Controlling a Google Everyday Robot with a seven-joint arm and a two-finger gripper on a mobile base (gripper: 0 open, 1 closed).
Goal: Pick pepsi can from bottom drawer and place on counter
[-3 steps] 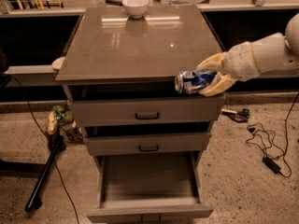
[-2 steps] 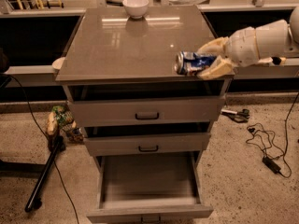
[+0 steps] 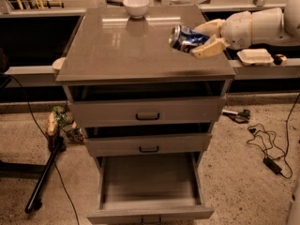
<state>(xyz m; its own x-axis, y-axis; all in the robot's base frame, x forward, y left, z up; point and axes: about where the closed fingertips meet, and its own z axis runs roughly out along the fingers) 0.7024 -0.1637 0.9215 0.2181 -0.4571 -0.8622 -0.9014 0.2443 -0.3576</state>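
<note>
The pepsi can [image 3: 185, 38], blue with white and red markings and a silver end, lies sideways in my gripper [image 3: 202, 38], whose cream fingers are shut on it. The gripper comes in from the right and holds the can above the right part of the counter [image 3: 122, 46], a glossy grey-brown slab. The bottom drawer [image 3: 149, 182] is pulled far out, and its flat grey floor is bare.
A white bowl [image 3: 136, 6] stands at the counter's far edge. The top drawer [image 3: 146, 110] and middle drawer [image 3: 148, 143] are slightly open. A white tray [image 3: 254, 56] sits on the ledge at right. Cables [image 3: 267, 146] and a black stand leg [image 3: 44, 179] lie on the floor.
My gripper has risen with the can from the counter's right front corner and moved back, so that the can is now over the counter's right side.
</note>
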